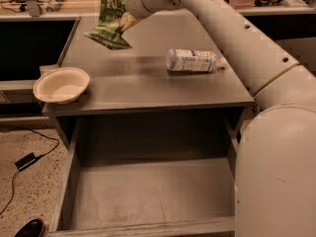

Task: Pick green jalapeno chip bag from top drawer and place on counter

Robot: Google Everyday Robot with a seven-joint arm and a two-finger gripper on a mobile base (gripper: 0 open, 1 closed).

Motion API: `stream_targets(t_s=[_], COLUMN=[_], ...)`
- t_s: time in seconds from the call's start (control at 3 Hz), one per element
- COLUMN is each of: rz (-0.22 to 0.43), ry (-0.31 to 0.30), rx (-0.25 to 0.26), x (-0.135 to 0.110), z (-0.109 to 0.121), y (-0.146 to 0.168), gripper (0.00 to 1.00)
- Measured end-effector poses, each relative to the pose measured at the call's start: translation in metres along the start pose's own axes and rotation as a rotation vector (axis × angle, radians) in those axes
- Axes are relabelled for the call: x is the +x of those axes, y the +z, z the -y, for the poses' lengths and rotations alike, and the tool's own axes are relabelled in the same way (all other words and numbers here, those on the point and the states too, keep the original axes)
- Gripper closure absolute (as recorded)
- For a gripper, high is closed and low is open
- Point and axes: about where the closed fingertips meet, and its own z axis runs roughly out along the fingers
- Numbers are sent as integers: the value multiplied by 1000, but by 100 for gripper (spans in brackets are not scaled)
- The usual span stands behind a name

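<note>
The green jalapeno chip bag hangs in the air above the far left part of the counter, its lower end pointing down. My gripper is at the top of the view, shut on the bag's upper part, with the white arm reaching in from the right. The top drawer stands pulled open below the counter's front edge, and its flat grey bottom is bare.
A clear plastic bottle with a white label lies on its side at the counter's right middle. A cream bowl sits at the counter's front left corner. My arm's large white body covers the drawer's right side. A cable and adapter lie on the floor at left.
</note>
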Motion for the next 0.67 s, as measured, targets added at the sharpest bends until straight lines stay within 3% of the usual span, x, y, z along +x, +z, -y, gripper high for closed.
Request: stream_targets(t_s=[0.67], rz=[0], ry=[0], rx=[0], x=[0], z=[0], y=[0], gripper=[0])
